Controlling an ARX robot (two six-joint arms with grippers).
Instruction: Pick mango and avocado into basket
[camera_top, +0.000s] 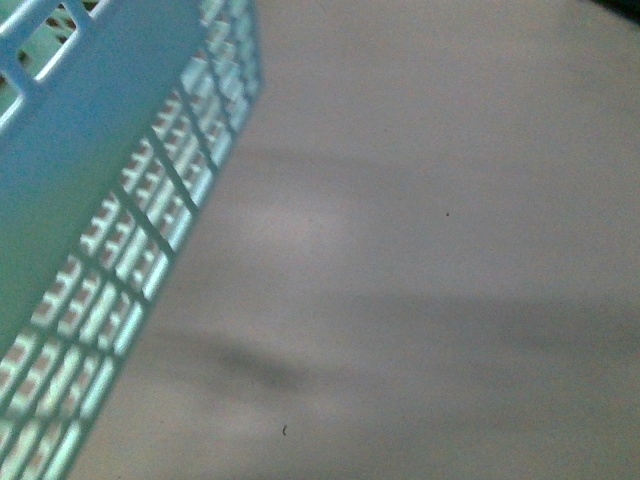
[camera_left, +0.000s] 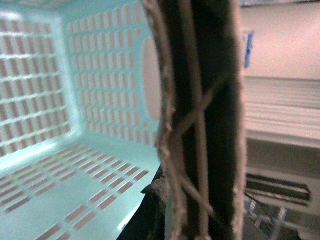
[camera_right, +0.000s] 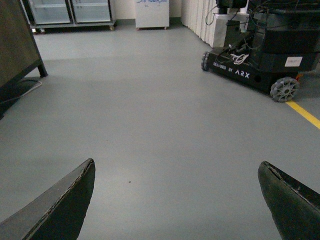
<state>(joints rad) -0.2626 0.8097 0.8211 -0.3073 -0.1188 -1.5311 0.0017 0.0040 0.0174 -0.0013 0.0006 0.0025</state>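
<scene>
Right wrist view: right gripper (camera_right: 176, 162) spread wide over open floor (camera_right: 150, 100); front view: basket (camera_top: 90, 150) wall borders bare surface (camera_top: 430, 260).

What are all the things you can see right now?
basket: one, light turquoise, left side of the front view; the part of its inside that shows holds no fruit.
dark strip with pale cords: one, brownish-black, close to the left wrist camera; too blurred to name.
floor: grey, below the right arm.
yellow line: one, on the floor.
wheeled cart: one, black, marked ARX, far across the floor.
glass-door cabinet: two doors, pale, by the far wall.
mango, avocado: none in sight.
right pincer: one, dark, wide open, nothing between.
left pincer: cannot be made out.
</scene>
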